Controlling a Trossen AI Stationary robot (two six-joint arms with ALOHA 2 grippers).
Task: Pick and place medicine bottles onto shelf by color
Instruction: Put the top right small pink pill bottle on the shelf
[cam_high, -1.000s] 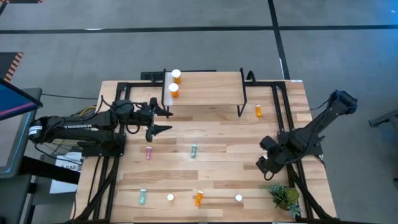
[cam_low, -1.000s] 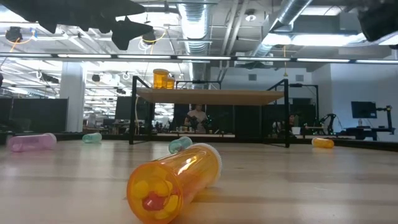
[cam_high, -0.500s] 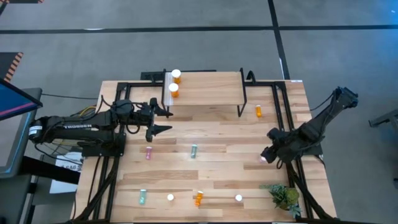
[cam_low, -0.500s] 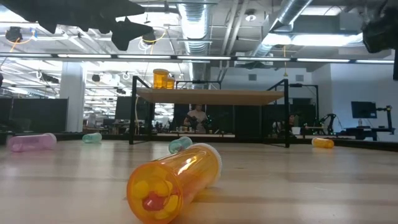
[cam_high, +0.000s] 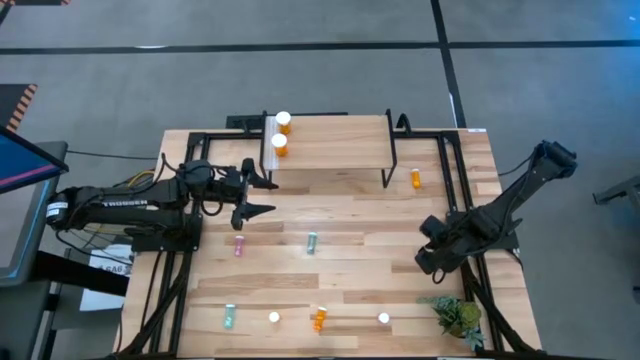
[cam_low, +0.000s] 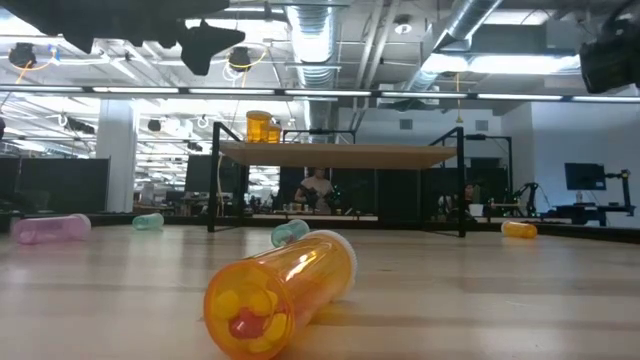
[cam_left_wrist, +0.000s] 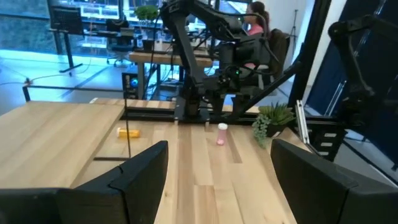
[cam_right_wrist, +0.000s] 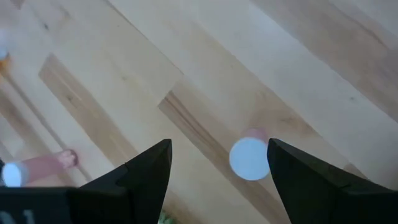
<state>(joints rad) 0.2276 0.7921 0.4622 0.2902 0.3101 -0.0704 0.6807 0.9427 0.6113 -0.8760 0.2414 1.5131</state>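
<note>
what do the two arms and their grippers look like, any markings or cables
Both arms are dark, near-black jointed links. The left arm carries white lettering along its long link, and thin cables trail near its base. The left gripper ends in two slim pointed dark fingers. The right arm shows no readable markings; the right gripper has two flat, tapered black fingers.

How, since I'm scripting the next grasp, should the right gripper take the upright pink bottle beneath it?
Come straight down from above and close on the round sides of the pink bottle, just under its white cap. It stands upright, cap up, and the open right gripper hangs almost directly over it.
</note>
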